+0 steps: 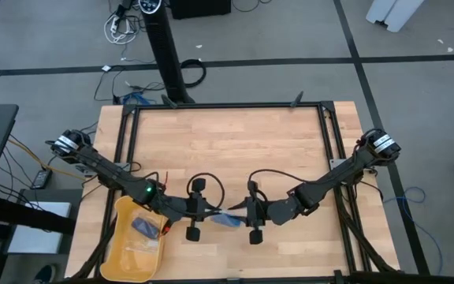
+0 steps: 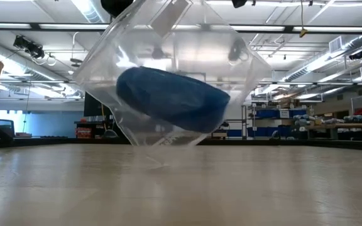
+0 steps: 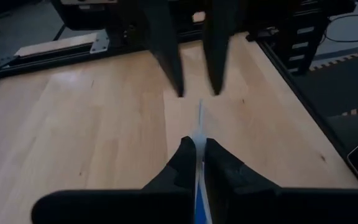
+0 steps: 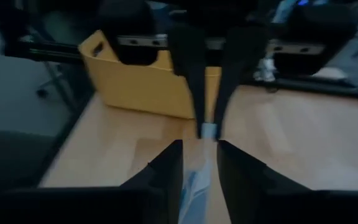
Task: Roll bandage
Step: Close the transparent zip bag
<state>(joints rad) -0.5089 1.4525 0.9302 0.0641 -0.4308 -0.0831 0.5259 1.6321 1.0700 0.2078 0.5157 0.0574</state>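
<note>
Left gripper (image 1: 208,211) clenched on clear bag (image 2: 168,69) edge, right gripper (image 1: 239,211) parted beside opposite edge, bandage (image 2: 171,97) inside bag between jaws above table (image 1: 235,150); best regrip with right, pull apart evenly, free bandage before rolling.

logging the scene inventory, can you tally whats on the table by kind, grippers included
grippers: 2, the left gripper shut on the clear plastic bag, the right gripper facing it with fingers apart around the bag's other end
clear plastic bag: 1, held between them
blue bandage: 1, inside that bag
yellow bin: 1, at the table's front left corner
dark blue packet: 1, in the bin
total: 6
</note>
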